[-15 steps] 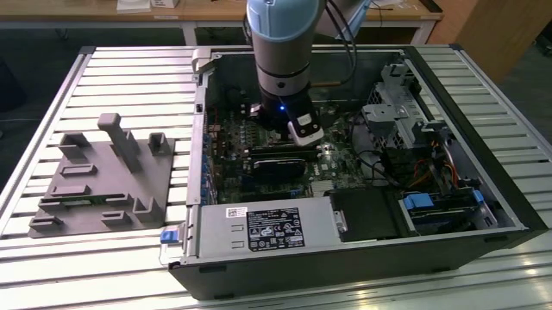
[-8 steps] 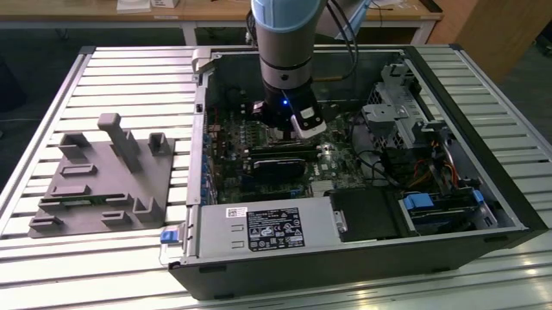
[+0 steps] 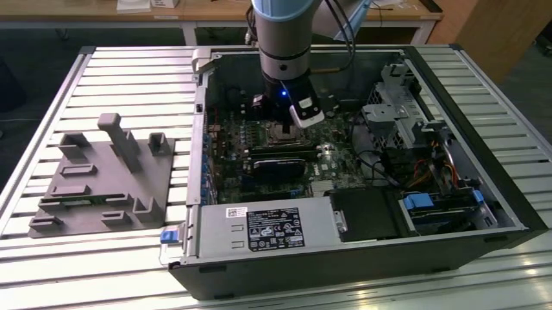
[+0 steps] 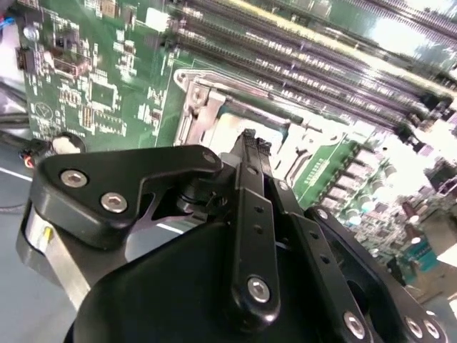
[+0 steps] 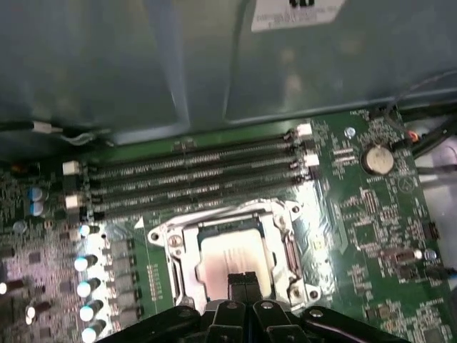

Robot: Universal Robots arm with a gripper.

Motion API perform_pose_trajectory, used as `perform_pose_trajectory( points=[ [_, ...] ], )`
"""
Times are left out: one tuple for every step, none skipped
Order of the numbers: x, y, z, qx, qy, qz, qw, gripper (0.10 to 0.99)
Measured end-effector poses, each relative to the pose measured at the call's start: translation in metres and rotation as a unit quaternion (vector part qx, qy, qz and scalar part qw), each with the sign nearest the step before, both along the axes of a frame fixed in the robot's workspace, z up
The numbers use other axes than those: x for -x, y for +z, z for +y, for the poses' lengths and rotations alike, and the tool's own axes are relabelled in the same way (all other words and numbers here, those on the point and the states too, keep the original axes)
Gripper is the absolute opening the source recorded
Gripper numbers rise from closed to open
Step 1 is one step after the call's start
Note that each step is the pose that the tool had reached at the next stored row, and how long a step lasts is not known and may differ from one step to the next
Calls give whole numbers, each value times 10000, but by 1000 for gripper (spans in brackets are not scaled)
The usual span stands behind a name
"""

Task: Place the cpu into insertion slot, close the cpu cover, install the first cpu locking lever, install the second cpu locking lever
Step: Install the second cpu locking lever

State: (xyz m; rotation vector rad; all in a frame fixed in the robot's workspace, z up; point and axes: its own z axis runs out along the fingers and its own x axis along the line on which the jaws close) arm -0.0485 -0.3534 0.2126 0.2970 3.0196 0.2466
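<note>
We see the arm reaching down into the open case (image 3: pixel 483 194), which lies on the slatted counter (image 3: pixel 129 71), with the claw (image 5: pixel 244 286) low over the slot (image 5: pixel 171 246) on the green board (image 5: pixel 371 236). In the first wrist view the claw's two black fingertips (image 5: pixel 237 284) are pressed together with no gap between them, and nothing shows between them; they sit just over the near edge of the cpu (image 5: pixel 228 254). In the second wrist view the closed fingers (image 4: pixel 248 153) stand above the same bright patch.

The cpu lies flat inside the slot, its pale metal top square to the silvery rim. The cover (image 5: pixel 282 214) looks to us to be down around the chip, framing it, though we cannot be sure it is fully seated. The memory slots (image 5: pixel 193 168) run in a row just beyond the slot.

We judge that placing the chip is done and that the work in hand is the cover or the first lever. We cannot make out either lever clearly, so we cannot tell whether one is latched. Whatever follows calls for a firm, steady press beside the slot without nudging the chip or scraping the board.
</note>
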Motion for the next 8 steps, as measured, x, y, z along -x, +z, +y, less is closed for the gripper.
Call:
perform_pose_trajectory(
  points=[
    [-1, 0, 13, 7, 0, 0, 10000, 106],
    [-4, 1, 18, 9, 0, 1, 10000, 106],
    [-4, 0, 20, 9, 0, 0, 10000, 106],
    [-4, 0, 20, 9, 0, 1, 10000, 106],
    [-5, 0, 21, 8, 0, 0, 10000, 106],
    [-5, 1, 21, 9, 0, 1, 10000, 106],
    [-5, 0, 22, 9, 0, 1, 10000, 106],
    [-5, 0, 22, 9, 0, 1, 10000, 106]
  ],
)
